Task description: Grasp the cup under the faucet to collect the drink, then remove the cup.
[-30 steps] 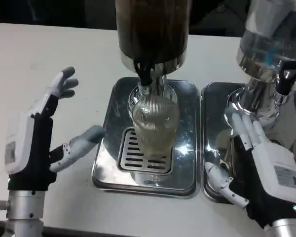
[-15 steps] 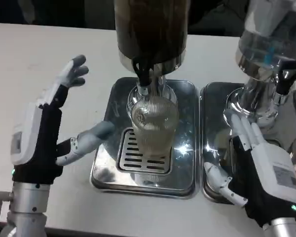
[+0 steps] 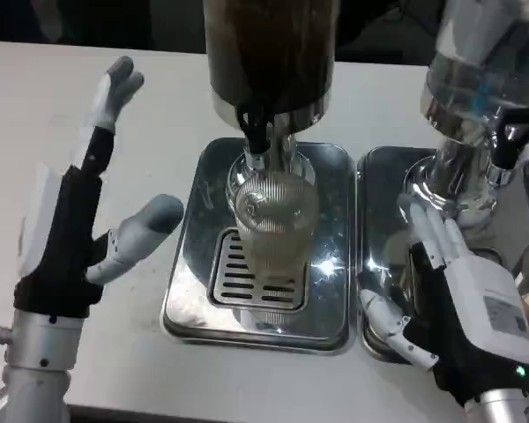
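Note:
A ribbed clear cup (image 3: 276, 216) stands on the slotted grate of the steel drip tray (image 3: 194, 282), directly below the black faucet (image 3: 257, 132) of the dark drink dispenser (image 3: 269, 53). My left hand (image 3: 84, 225) is raised left of the tray, fingers spread wide and thumb pointing toward the cup, a gap still between them. My right hand (image 3: 454, 300) is held open over the second tray (image 3: 379, 264) at the right, holding nothing.
A second dispenser (image 3: 476, 97) with a clear tank and a black tap stands on the right tray, just beyond my right hand. White table surface stretches to the left and along the front edge.
My left hand has lifted and turned more upright, fingers stretching farther up and back. The right hand has barely moved. The cup has not moved.

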